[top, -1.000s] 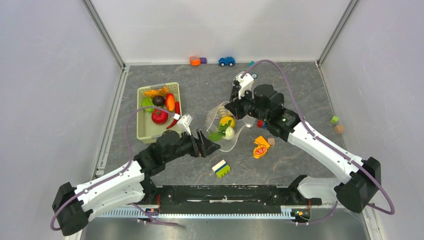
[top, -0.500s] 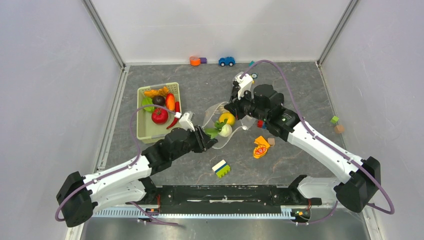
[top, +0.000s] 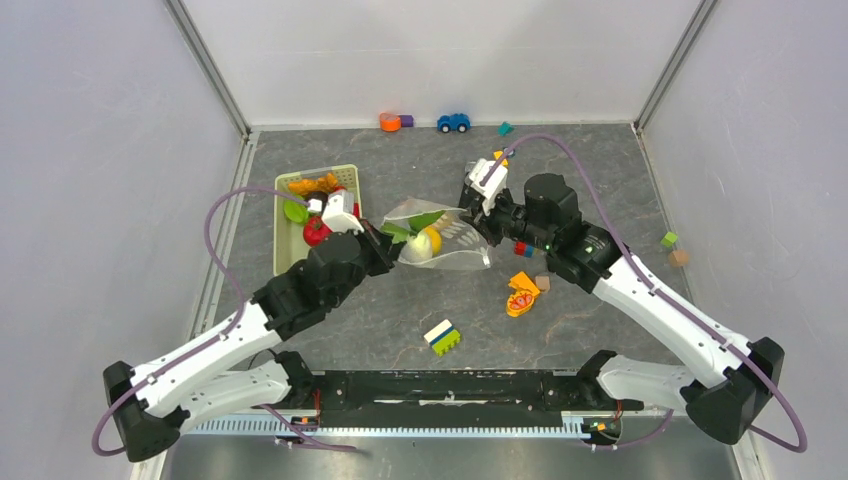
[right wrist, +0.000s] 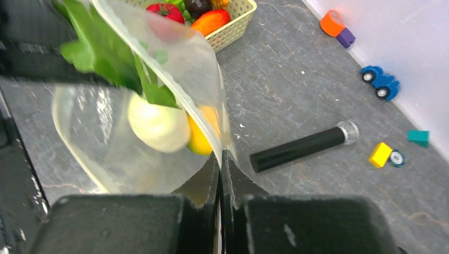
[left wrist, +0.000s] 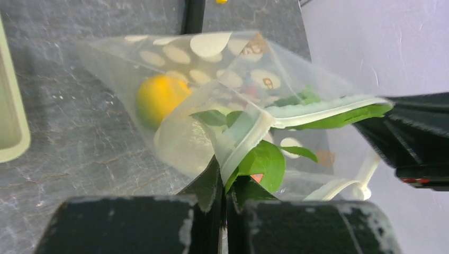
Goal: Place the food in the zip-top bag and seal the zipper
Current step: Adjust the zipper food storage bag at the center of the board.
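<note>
Just right of the pale green slotted plastic basket (top: 290, 264), my left claw (top: 386, 241) is clenched on the whitish zipper strip (left wrist: 244, 142) of the clear dotted zip-top bag (top: 445, 245), which holds the yellow toy fruit (left wrist: 159, 95), the white piece (right wrist: 156, 127) and green leaves (left wrist: 265, 161). Farther right of the basket, my right claw (top: 480, 224) pinches the bag's opposite edge.

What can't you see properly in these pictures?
- Top view: the left arm hides part of the basket.
- Right wrist: the top edge cuts off the basket.
- Right wrist: the white piece is blurred through the bag; unclear what it is.
</note>
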Controlling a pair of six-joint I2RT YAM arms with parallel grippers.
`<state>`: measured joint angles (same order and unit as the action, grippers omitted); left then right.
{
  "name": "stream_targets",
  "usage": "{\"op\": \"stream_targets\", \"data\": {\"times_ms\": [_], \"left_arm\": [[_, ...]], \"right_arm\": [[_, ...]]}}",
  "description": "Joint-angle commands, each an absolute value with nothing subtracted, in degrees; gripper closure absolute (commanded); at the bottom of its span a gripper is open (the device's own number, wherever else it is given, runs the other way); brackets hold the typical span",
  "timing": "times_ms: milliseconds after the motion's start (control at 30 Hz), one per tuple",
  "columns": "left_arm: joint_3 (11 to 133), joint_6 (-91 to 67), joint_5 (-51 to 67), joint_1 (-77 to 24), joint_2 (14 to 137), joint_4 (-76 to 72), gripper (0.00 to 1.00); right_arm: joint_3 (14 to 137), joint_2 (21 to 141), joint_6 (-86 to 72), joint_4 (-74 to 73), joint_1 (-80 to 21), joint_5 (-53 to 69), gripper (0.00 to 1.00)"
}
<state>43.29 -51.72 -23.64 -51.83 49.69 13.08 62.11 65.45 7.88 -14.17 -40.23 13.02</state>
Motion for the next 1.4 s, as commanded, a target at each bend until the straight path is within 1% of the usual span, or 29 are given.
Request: {"op": "stream_targets", "data": {"times_ms": [0,200,333,467,567,667,767,900,1133,1267,1333,1367], "left_arm": [[53.1,-46.9,-29.1,-51.9,49.5,21.5,0.98],[69.5,-42.7,-33.0,-51.4,58.7,35.1,0.98],[74.9,-40.4,-31.0,-50.2,65.2,39.7,0.98],[75.1,-39.3,-24.5,-44.9,68.9,40.1,0.98],[73.1,-37.9,-14.4,-38.9,70.2,37.3,0.98],[71.9,-35.2,-7.0,-37.4,71.9,33.6,0.97],[72.3,-33.2,-2.9,-37.4,74.2,32.8,0.92],[73.0,-32.3,-2.3,-37.4,76.5,33.0,0.87],[73.5,-31.2,-5.8,-37.1,79.3,33.3,0.83],[73.3,-31.3,-9.1,-36.4,81.4,34.5,0.83],[72.8,-31.1,-8.8,-36.3,81.9,34.5,0.83],[72.6,-30.9,-8.3,-36.3,81.9,34.4,0.8]], "right_arm": [[61.6,63.8,16.4,-16.5,-40.2,9.8,0.94],[64.7,67.3,13.6,-18.6,-40.3,10.7,0.96],[67.3,69.7,12.6,-21.0,-40.5,12.0,0.98],[67.5,70.1,12.3,-21.3,-40.6,11.1,0.98],[67.5,70.3,12.2,-21.3,-40.7,11.0,0.98],[67.8,70.9,11.8,-21.3,-40.7,10.5,0.98],[68.7,72.4,10.8,-21.2,-40.7,9.4,0.98],[70.9,75.6,7.5,-20.7,-40.7,6.5,1.0],[77.4,84.3,6.0,-24.1,-40.7,0.5,1.0],[80.7,88.5,6.3,-26.8,-40.7,-2.9,1.0],[81.9,90.1,6.6,-27.9,-40.7,-4.0,1.0],[82.5,90.7,6.7,-28.5,-40.7,-4.4,1.0]]}}
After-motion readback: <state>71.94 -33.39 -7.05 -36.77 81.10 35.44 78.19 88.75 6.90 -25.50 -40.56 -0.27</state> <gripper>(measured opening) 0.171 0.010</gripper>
